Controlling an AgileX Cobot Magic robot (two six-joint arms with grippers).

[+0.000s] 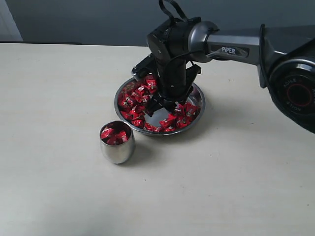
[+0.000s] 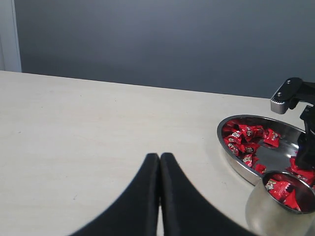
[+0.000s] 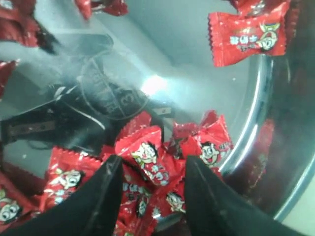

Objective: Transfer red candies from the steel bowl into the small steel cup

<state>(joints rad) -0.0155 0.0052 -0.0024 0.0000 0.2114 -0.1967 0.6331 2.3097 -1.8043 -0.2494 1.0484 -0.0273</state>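
Steel, polished. Item one: the steel bowl (image 1: pixel 201 108), wide and shallow, on the desk (image 1: pixel 226 187). Contents: red candies (image 1: pixel 134 97), banked along the rim from about 8 to 12 o'clock and again from 4 to 6. The centre is bare and mirror-bright.

Item two: the small steel cup (image 1: pixel 118 150), upright at the bowl's 7 o'clock, just beside the rim. Contents: a few red candies, far fewer than the bowl holds, so I judge the job early.

Item three: my right claw (image 3: pixel 151 169), down inside the bowl by the 5 o'clock bank. Condition: parted to a middling width, one candy (image 3: pixel 146 156) between the fingers, nothing gripped yet.

Item four: my left claw (image 2: pixel 159 158), over bare desk, away from the bowl. Condition: fingers pressed together, holding nothing.

Hazards noted:
- Neighbours crowd the chosen candy. Closing may catch two, or only a crinkled end, and the foil could slip free over the desk.
- The fingertips sit low over the flat bottom. Pressing further could scrape it or shove the bowl towards the cup.
- The cup is narrow and rounded. A low carry could clip and tip it, and an off-centre release would miss it.
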